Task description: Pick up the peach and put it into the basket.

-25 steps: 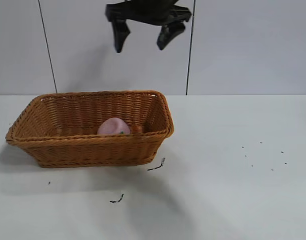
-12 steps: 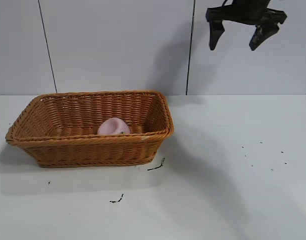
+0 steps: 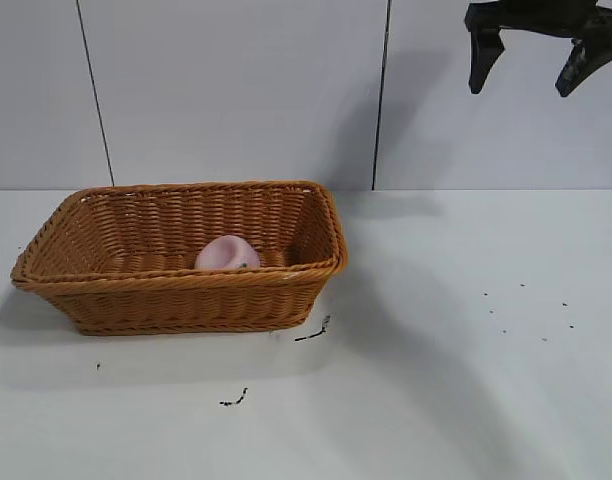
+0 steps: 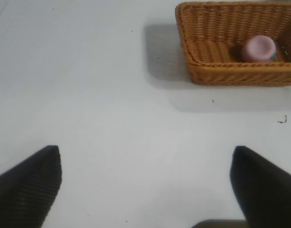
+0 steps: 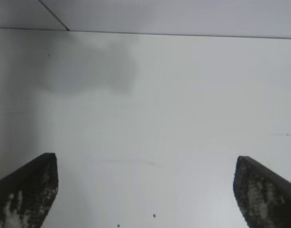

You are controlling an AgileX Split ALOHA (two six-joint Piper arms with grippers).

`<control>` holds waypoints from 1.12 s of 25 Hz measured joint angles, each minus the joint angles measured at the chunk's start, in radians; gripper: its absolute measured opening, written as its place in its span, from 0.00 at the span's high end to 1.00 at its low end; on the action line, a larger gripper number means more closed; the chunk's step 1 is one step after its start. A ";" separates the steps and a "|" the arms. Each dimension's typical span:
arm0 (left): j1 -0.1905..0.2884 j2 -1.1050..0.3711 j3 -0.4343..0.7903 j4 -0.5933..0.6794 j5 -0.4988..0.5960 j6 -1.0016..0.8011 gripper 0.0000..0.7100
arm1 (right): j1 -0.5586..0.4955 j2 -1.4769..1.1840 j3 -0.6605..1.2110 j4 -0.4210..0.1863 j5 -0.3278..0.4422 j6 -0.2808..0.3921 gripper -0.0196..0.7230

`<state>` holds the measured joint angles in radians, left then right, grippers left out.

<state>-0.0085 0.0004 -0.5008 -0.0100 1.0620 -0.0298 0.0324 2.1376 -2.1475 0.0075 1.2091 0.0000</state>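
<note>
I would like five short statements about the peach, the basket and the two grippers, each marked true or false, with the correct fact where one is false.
1. The peach lies inside the basket. True.
2. The right gripper holds the peach. False: it is open and empty, high above the table.
3. The basket is tipped on its side. False: it stands upright.
4. The left gripper is open over bare table, apart from the basket. True.
5. The right gripper hangs directly over the basket. False: it is well to the basket's right in the exterior view.
</note>
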 joint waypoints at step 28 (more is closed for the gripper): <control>0.000 0.000 0.000 0.000 0.000 0.000 0.02 | 0.000 -1.817 1.609 0.007 -0.164 0.000 0.04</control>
<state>-0.0085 0.0004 -0.5008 -0.0100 1.0620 -0.0298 0.0324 0.3207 -0.5382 0.0146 1.0449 0.0000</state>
